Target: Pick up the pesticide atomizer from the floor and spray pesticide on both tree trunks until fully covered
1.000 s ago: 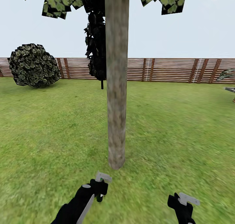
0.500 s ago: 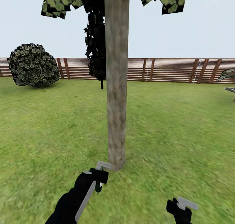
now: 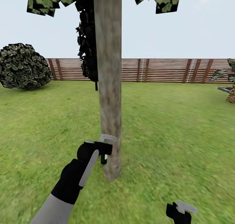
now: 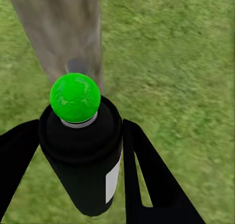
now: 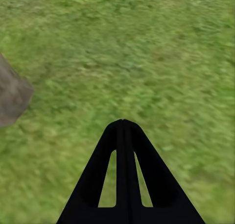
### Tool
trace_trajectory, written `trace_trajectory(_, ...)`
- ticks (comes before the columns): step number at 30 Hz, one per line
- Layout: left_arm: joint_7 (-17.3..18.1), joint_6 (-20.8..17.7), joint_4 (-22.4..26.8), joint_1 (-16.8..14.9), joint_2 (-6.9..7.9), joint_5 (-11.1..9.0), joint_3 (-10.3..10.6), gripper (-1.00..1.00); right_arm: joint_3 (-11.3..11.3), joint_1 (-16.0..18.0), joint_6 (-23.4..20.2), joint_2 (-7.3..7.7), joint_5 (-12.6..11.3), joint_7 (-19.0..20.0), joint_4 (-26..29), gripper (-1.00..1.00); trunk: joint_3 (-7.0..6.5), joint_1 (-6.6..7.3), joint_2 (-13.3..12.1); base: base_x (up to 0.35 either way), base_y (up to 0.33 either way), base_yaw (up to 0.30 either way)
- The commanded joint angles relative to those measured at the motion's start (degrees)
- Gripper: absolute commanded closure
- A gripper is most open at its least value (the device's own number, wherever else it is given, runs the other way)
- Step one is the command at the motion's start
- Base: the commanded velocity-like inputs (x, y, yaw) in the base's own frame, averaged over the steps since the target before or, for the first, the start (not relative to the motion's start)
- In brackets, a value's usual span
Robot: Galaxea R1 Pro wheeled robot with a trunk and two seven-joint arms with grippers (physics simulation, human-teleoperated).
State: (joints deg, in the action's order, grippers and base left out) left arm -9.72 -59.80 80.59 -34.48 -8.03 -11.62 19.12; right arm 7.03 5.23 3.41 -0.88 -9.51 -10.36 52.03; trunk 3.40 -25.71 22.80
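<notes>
Grey-brown bark of the tree trunk (image 3: 110, 96) rose from the lawn (image 3: 176, 126) in the head view, and the left gripper (image 3: 105, 148) held the pesticide atomizer (image 3: 105, 149) right against its lower part. Low at the right, the right gripper (image 3: 181, 211) hung idle over grass. From the left wrist, fingers (image 4: 147, 180) clamped the atomizer's dark body below its green knob; it looked small, rigid and light, best held around the body. From the right wrist, fingers (image 5: 123, 175) sat pressed together, empty.

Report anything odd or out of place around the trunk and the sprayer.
Nothing stands out. The left gripper holds the atomizer upright beside the trunk, no white specks visible on the bark. The right gripper is shut and empty over grass.
</notes>
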Motion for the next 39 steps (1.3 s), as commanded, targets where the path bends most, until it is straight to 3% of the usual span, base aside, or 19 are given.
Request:
trace_trajectory(1,-1.1,-0.2,0.2,-1.0,-0.1,-0.8,0.0,1.0,0.0,0.0,0.3,-0.02,-0.6,0.0,-0.1,1.0,0.13,-0.07,0.1,0.249,0.0,-0.007)
trace_trajectory(6,-2.9,-0.2,1.1,-5.5,-0.49,-1.0,0.0,1.0,-0.1,0.0,0.3,-0.07,-0.6,0.0,-0.5,1.0,0.13,-0.07,0.1,0.107,0.0,-0.003)
trace_trajectory(7,-4.5,-0.2,0.8,-13.5,-1.16,-1.0,0.0,1.0,-1.2,0.0,0.3,-0.09,-0.6,-0.1,-0.8,1.0,0.13,-0.07,0.1,0.007,0.0,0.0)
trace_trajectory(11,-4.6,-0.2,0.7,-14.1,-1.33,-1.9,0.0,1.0,-1.6,0.0,0.3,-0.09,-0.6,-0.1,-1.3,1.0,0.13,-0.07,0.1,0.003,0.0,0.0)
trace_trajectory(12,-9.0,-0.2,-8.6,-27.1,-1.71,-6.3,0.0,1.0,-2.0,0.1,0.3,-0.09,-0.5,-0.1,-4.2,1.0,0.13,-0.07,0.1,0.0,0.0,0.0)
trace_trajectory(26,-9.1,-0.2,-7.9,-26.1,-1.3,-7.2,-0.1,1.0,-2.0,0.1,0.3,-0.09,-0.5,-0.1,-4.7,1.0,0.13,-0.07,0.1,0.0,0.0,0.0)
trace_trajectory(29,-9.2,0.6,-8.2,-22.6,-1.07,-7.1,-0.1,1.0,-2.0,0.1,0.3,-0.09,-0.5,-0.1,-4.7,1.0,0.13,-0.07,0.1,0.0,0.0,0.0)
trace_trajectory(39,-8.4,9.3,-10.7,-10.2,-0.68,-6.8,0.2,1.0,-1.9,0.1,0.3,-0.09,-0.4,-0.1,-4.7,1.0,0.13,-0.07,0.1,0.0,0.0,0.0)
